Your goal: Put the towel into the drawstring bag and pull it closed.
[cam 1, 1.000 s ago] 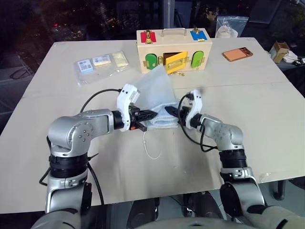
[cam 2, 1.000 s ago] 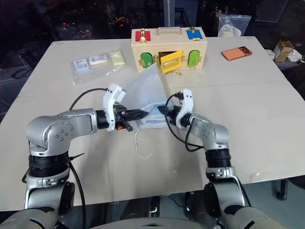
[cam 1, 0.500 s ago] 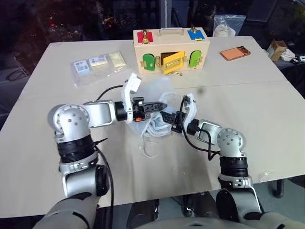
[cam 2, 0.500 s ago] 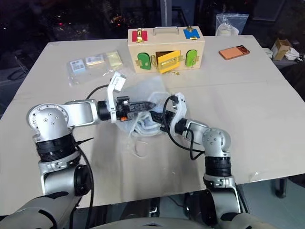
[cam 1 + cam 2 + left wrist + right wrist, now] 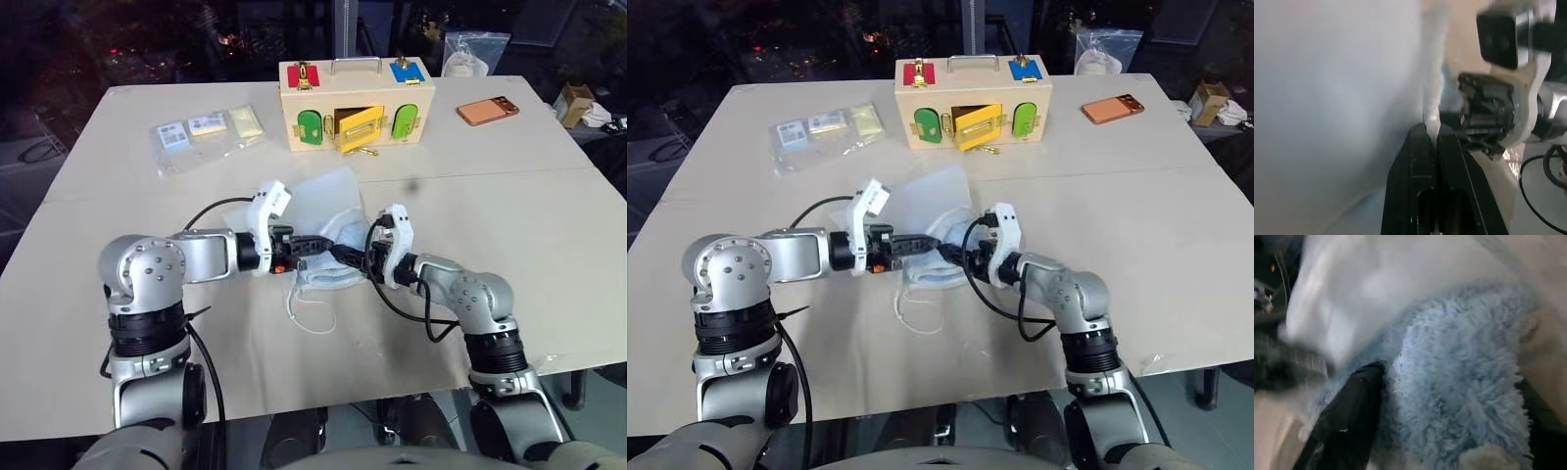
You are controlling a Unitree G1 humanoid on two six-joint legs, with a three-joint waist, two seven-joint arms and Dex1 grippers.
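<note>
Two soft, light things: bag [image 5: 323,211] thin mesh, slippery; towel [image 5: 1459,382] thick, squashy. Both at table [image 5: 509,225] centre, 6 o'clock of the box [image 5: 356,98]. Left gripper [image 5: 1432,142] is clamped on the bag's rim; keep your hold there. Right gripper [image 5: 1449,396] straddles the towel, fingers spread. Cord [image 5: 306,311] trails at 6. Bag mouth hidden behind the grippers.
</note>
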